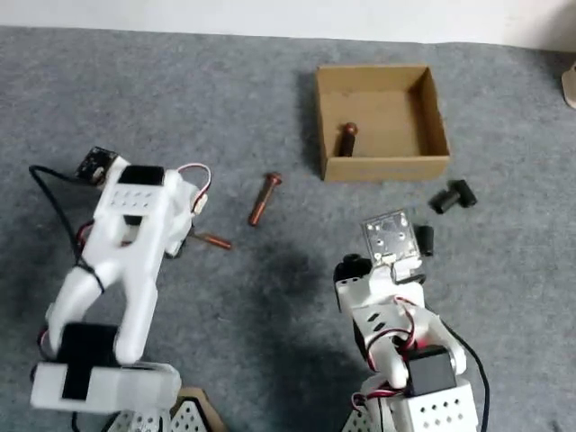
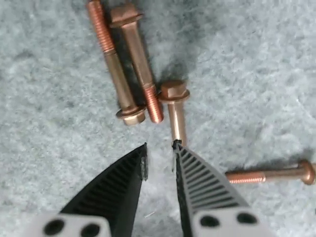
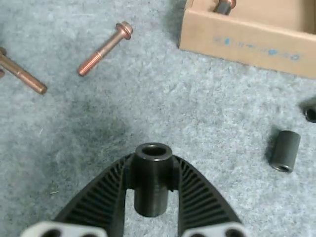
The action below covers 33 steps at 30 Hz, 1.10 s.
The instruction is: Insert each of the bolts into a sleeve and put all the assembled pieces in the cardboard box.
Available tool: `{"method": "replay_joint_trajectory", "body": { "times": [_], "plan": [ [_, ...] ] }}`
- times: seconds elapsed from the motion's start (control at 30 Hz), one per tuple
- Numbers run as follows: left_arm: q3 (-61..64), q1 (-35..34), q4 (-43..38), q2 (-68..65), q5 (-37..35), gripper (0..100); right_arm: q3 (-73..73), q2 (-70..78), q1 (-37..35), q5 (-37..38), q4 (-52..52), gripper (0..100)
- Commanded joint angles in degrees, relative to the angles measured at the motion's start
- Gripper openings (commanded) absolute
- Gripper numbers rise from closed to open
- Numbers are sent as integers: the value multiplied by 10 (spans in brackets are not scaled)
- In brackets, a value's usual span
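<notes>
From above, we see one assembled piece (image 1: pixel 346 139) already in the cardboard box (image 1: pixel 387 167). At the left wrist, our left claw (image 2: pixel 160 148) stands narrowly parted at the shank of a bolt (image 2: pixel 176 111) on the tabletop (image 2: pixel 256 59). At the right wrist, the right claw (image 3: pixel 153 163) clamps a sleeve (image 3: pixel 153 185). Next, we judge: grip that bolt, align it with the bore.

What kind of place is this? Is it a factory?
Probably not a factory; more likely a small robot practice bench. Two white robot arms stand on a grey mat, with loose copper bolts, black sleeves and a little cardboard box laid out for them.
</notes>
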<state>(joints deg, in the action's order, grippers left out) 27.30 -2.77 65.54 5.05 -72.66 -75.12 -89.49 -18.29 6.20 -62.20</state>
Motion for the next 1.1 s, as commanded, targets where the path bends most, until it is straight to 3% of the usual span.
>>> {"method": "replay_joint_trajectory", "body": {
  "times": [0.0,0.5,0.63,1.07],
  "plan": [
    [-51,-4,6,-37,-5,101,4,-8,-4,-6,15,5],
    [-116,-45,-22,-153,-6,98,4,-8,-4,-6,13,5],
    [-138,-48,-23,-182,-34,98,4,-8,-4,-6,13,5],
    [-159,-44,4,-156,-37,98,4,-8,-5,-6,14,5]
  ]
}}
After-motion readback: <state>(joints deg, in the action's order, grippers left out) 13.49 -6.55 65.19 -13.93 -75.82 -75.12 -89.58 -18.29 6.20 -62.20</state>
